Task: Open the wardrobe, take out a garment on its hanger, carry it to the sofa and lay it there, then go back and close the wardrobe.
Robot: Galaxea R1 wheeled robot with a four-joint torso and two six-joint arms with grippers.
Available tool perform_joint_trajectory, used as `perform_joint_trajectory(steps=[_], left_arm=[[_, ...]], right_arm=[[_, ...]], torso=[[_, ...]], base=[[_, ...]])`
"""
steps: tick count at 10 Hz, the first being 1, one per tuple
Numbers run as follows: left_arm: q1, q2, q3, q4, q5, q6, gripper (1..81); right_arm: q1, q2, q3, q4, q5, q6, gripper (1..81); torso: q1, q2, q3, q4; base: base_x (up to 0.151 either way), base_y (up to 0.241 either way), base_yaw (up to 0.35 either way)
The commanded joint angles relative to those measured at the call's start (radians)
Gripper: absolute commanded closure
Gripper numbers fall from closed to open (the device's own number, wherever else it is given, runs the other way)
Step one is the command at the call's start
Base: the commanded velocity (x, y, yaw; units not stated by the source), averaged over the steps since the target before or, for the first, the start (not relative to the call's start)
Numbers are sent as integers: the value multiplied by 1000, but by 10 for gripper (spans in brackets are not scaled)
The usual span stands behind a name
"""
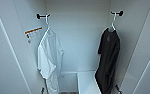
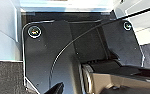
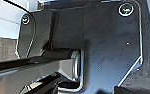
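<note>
Head view: the wardrobe [image 1: 78, 45] stands open. Inside, the black shirt [image 1: 108, 60] hangs on its hanger [image 1: 113, 23] from a peg at the wardrobe's right wall; a white shirt [image 1: 49, 58] hangs from a peg at the left wall.

Left wrist view: dark floor [image 2: 6, 75] and white wardrobe panels; I cannot tell the pincer's state.

Right wrist view: the same floor; again the pincer's state cannot be told.

1. I can read no text anywhere.
2. A label [image 1: 31, 34] with an orange strip along its top sits on the left inner wall of the wardrobe [image 1: 78, 45]; its print is too blurred for me to make out.
</note>
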Motion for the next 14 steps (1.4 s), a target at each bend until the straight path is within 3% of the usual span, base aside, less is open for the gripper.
perform_joint_trajectory(steps=[1, 4, 5, 6, 8, 12, 13, 14], left_arm=[[-45, 0, 7, -87, 6, 47, 10], [-97, -15, 7, -68, 20, 58, 10], [-107, -11, 7, -64, 20, 60, 10], [-114, -4, 7, -33, 14, 60, 10], [-140, 3, 7, -5, 20, 60, 10], [-173, -1, 10, -4, 18, 60, 10], [-186, -13, 37, -4, 18, 60, 10], [-199, -46, 119, 28, 17, 60, 10]], right_arm=[[35, 0, 1, 8, -62, -4, 10], [35, 3, 4, 9, -62, -4, 10], [35, 3, 2, 9, -62, -4, 10], [33, 1, 1, 9, -62, -4, 10], [35, 0, 1, 9, -60, -4, 10], [38, 3, 1, 8, -60, -4, 10], [38, 3, 1, 8, -60, -4, 10], [38, 3, 1, 8, -62, -4, 10]], torso=[[0, 0, 0, 0], [0, 0, 0, 0], [0, 0, 0, -54], [0, 0, 0, -97], [0, 0, 20, -142], [0, 0, 58, -273], [0, 0, 31, -214], [0, 0, 35, -236]], base=[[0, 0, 0], [0, 0, 0], [0, 0, 0], [0, 0, 0], [0, 0, 0], [0, 0, 0], [0, 0, 0], [0, 0, 0]])
